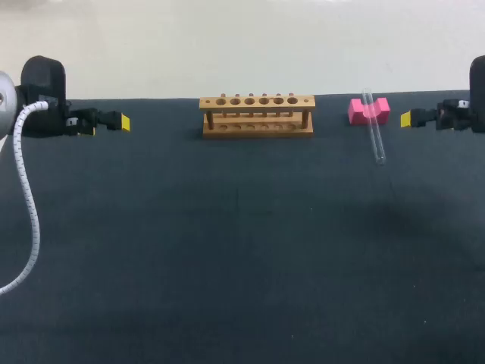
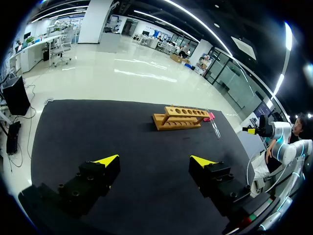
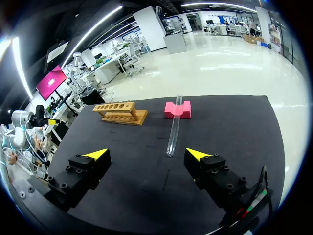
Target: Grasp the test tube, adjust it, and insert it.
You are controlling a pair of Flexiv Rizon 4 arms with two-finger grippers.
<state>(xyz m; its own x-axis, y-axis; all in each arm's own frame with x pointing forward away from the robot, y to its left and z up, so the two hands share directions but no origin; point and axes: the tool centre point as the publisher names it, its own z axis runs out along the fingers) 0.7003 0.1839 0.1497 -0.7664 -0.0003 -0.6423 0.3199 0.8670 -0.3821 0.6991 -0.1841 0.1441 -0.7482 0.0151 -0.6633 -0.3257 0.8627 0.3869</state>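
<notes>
Nothing is done yet: the clear glass test tube (image 1: pixel 374 130) lies ungrasped, propped on the pink foam block (image 1: pixel 358 112) beside the light wooden six-hole rack (image 1: pixel 257 115), while the left gripper (image 2: pixel 154 160) and the right gripper (image 3: pixel 146 154) hover well apart from it, jaws spread.

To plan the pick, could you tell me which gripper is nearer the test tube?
Right. The right gripper sits just beside the tube; the left gripper is far off, beyond the rack.

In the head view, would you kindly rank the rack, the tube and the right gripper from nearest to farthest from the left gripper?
From the left gripper:
1. Rack, mid-table.
2. Tube, right of the rack, across a pink block.
3. Right gripper, far right.
</notes>
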